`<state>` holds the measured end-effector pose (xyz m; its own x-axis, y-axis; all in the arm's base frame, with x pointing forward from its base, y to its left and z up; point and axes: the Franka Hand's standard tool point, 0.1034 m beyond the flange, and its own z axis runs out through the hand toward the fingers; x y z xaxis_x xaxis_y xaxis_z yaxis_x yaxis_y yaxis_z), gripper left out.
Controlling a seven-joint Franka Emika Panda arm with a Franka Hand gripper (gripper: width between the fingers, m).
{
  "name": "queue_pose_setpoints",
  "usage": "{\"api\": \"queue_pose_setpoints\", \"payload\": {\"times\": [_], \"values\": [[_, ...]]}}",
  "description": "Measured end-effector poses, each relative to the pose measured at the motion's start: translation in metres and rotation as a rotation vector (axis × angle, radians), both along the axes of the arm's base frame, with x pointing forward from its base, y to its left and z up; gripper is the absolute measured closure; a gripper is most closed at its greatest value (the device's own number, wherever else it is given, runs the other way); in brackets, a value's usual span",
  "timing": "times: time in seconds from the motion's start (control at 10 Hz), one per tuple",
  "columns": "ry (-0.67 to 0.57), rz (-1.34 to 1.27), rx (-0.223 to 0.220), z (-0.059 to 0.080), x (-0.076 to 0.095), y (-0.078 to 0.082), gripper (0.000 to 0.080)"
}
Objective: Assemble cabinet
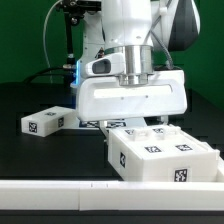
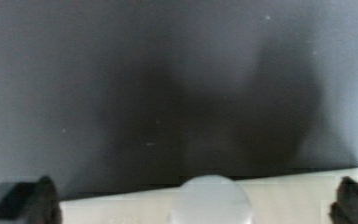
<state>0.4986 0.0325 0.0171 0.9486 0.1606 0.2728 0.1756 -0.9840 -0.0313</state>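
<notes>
Your pincer (image 2: 190, 204) stands wide. In the wrist view its two black fingertips (image 2: 23, 203) sit at opposite edges of the picture, and neither presses on anything. Between them runs a pale white surface (image 2: 123, 212) with a rounded white bump (image 2: 211, 196) roughly midway. You cannot tell from that view which part the surface or the bump belongs to. Beyond the fingertips you see only the dark table (image 2: 158, 90).

In the exterior view the pincer hangs pointing straight down. The cabinet (image 1: 160, 155), a white box with black-and-white square tags on its top and front faces, lies just below the pincer and reaches out to the exterior view's right. The hand's broad white body (image 1: 132, 95) hides whether the fingertips touch the box. A small white tagged block (image 1: 44, 122) lies well apart from the pincer on the exterior view's left. The marker board (image 1: 93, 125) lies flat between that block and the pincer.
</notes>
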Motion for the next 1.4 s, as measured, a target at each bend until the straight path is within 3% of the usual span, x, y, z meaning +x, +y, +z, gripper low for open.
{"api": "queue_pose_setpoints", "payload": {"times": [0.1,0.3,0.4,0.5,0.7,0.8,1.0,1.1,1.2,1.4], "values": [[0.000,0.000,0.000,0.000,0.000,0.000,0.0134],[0.000,0.000,0.000,0.000,0.000,0.000,0.0406],[0.000,0.000,0.000,0.000,0.000,0.000,0.0406],[0.000,0.000,0.000,0.000,0.000,0.000,0.0583],[0.013,-0.011,0.009,0.002,-0.001,0.002,0.0580],[0.036,-0.018,0.023,0.016,0.000,0.008,0.0580],[0.115,-0.036,0.063,0.057,0.007,0.021,0.0580],[0.146,-0.035,0.062,0.083,0.024,0.028,0.0580],[0.156,-0.046,0.064,0.090,0.033,0.032,0.0580],[0.164,-0.063,0.073,0.081,0.024,0.031,0.0580]]}}
